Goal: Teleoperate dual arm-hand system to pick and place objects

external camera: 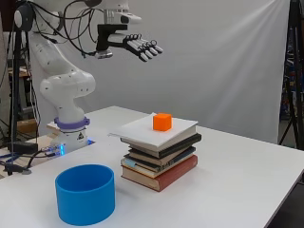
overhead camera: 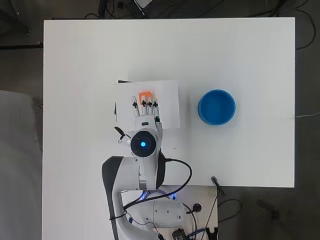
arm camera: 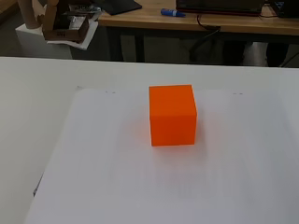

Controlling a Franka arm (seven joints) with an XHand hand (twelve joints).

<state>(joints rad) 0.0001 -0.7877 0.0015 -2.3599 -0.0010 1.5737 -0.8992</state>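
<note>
Hand (external camera: 135, 46) open, well above matte orange cube (external camera: 162, 121) on book stack (external camera: 160, 154).

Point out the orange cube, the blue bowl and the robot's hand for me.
orange cube (external camera: 162, 121), side view, its front face.
blue bowl (overhead camera: 216, 107), overhead view, its inside floor.
hand (external camera: 137, 45), side view, base of its straight fingers.

From overhead my hand (overhead camera: 145, 116) covers part of the orange cube (overhead camera: 146, 93) and part of the white sheet (overhead camera: 167, 102) beneath it. The wrist view cuts that sheet off at its edges, shows nothing of my fingers, and hides the book stack (external camera: 160, 159).
</note>
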